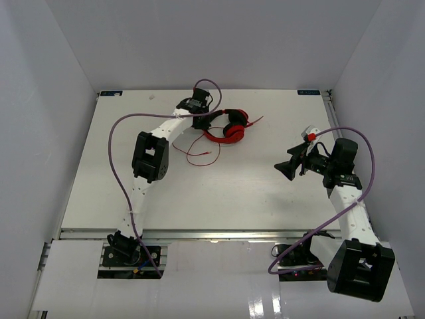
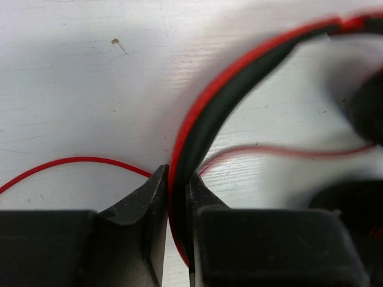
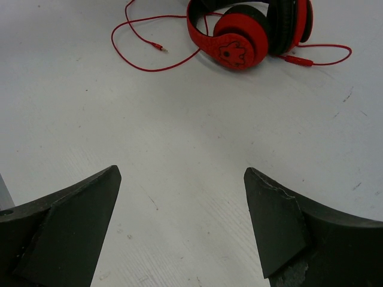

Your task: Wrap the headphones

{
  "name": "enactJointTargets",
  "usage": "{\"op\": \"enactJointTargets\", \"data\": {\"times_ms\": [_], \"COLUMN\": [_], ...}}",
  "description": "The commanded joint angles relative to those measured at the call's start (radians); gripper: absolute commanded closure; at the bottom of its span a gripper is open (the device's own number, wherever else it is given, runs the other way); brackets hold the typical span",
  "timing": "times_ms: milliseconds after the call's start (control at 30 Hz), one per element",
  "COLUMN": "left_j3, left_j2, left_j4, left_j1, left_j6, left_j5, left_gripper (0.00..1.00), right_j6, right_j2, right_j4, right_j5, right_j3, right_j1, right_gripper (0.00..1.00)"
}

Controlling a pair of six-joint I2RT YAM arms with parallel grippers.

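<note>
The red headphones point(image 1: 226, 127) lie at the back middle of the table, ear cups point(image 3: 240, 38) folded together. Their thin red cord point(image 1: 198, 154) trails loosely toward the front left, ending in a plug point(image 3: 159, 48). My left gripper point(image 1: 202, 122) is at the headphones' left side. In the left wrist view it point(image 2: 178, 174) is shut on the black-and-red headband point(image 2: 239, 78), which runs between both fingers. A stretch of cord point(image 2: 72, 160) lies on the table just to the left. My right gripper point(image 1: 287, 167) hovers to the right of the headphones, open point(image 3: 182, 173), with only bare table between its fingers.
Purple robot cables point(image 1: 119, 166) loop over both arms. The white table point(image 1: 219, 199) is walled by white panels on three sides. A small red-and-white fitting point(image 1: 309, 134) sits on the right arm's wrist.
</note>
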Motion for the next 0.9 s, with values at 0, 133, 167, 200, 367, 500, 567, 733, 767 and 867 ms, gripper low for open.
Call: {"op": "enactJointTargets", "data": {"times_ms": [0, 133, 167, 200, 367, 500, 567, 733, 767, 867], "left_j3": [0.050, 0.077, 0.068, 0.048, -0.301, -0.603, -0.731, -0.880, -0.892, -0.894], "left_j2": [-0.039, -0.160, -0.203, -0.250, -0.556, -0.867, -0.995, -1.181, -1.200, -1.242], "left_j4": [-0.033, -0.036, -0.036, -0.035, 0.041, 0.123, 0.153, 0.165, 0.164, 0.159], "left_j1": [-0.006, 0.007, 0.012, 0.015, 0.026, 0.035, 0.039, 0.046, 0.046, 0.047], "left_j6": [0.007, 0.003, 0.003, 0.003, 0.004, -0.025, -0.062, -0.130, -0.145, -0.182], "left_j5": [-0.020, -0.018, -0.010, -0.005, 0.020, 0.057, 0.066, 0.155, 0.168, 0.206], "left_gripper": [0.91, 1.00, 1.00, 1.00, 1.00, 1.00, 1.00, 1.00, 1.00, 1.00], "right_j6": [-0.075, -0.289, -0.333, -0.373, -0.478, -0.363, -0.214, -0.009, 0.031, 0.131], "right_j2": [0.005, -0.008, -0.020, -0.035, -0.129, -0.142, -0.114, 0.017, 0.043, 0.115], "right_j4": [-0.059, -0.219, -0.240, -0.253, -0.203, -0.002, 0.142, 0.352, 0.361, 0.418], "right_j5": [-0.043, -0.098, -0.102, -0.098, -0.046, -0.068, -0.100, -0.121, -0.127, -0.129], "right_j3": [0.002, 0.014, 0.006, -0.003, -0.018, -0.022, -0.015, 0.065, 0.102, 0.161], "right_j1": [-0.003, -0.002, -0.002, -0.002, 0.000, 0.007, 0.025, 0.147, 0.171, 0.254], "right_gripper": [0.10, 0.10, 0.10, 0.10, 0.10, 0.10, 0.10, 0.10, 0.10, 0.10]}}
